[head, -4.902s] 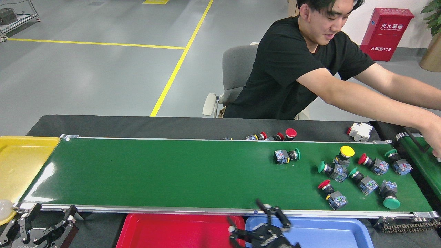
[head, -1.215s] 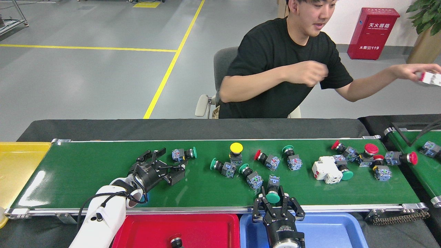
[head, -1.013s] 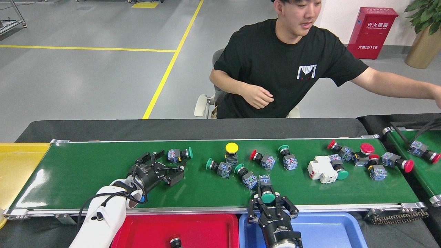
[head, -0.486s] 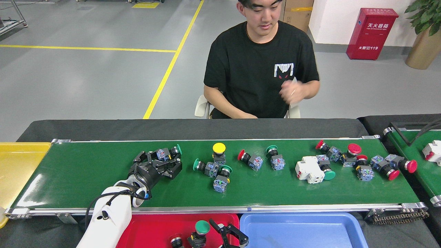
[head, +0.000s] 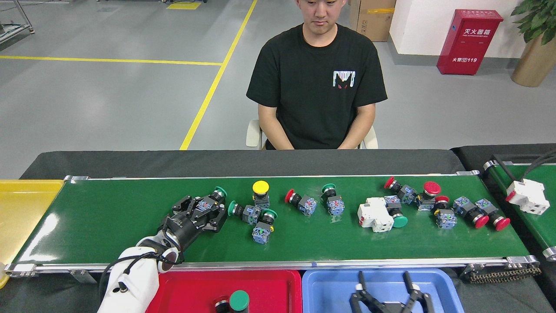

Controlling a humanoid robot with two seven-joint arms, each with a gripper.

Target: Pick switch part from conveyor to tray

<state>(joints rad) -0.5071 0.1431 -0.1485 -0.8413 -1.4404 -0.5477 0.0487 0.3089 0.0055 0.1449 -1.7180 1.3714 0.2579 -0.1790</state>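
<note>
On the conveyor (head: 108, 213), our left gripper (head: 207, 208) has its jaws closed around a green-capped switch part (head: 213, 198). The part's long axis runs diagonally, green cap pointing up and to the right, away from us, body between the jaws. Our right gripper (head: 386, 289) hangs over the blue tray (head: 325, 287), jaws spread wide, empty. The red tray (head: 186, 289) holds another green-capped switch (head: 238, 301). The red cabinet (head: 469, 41) behind the person (head: 317, 87) reads "119"; its other characters we cannot read reliably
</note>
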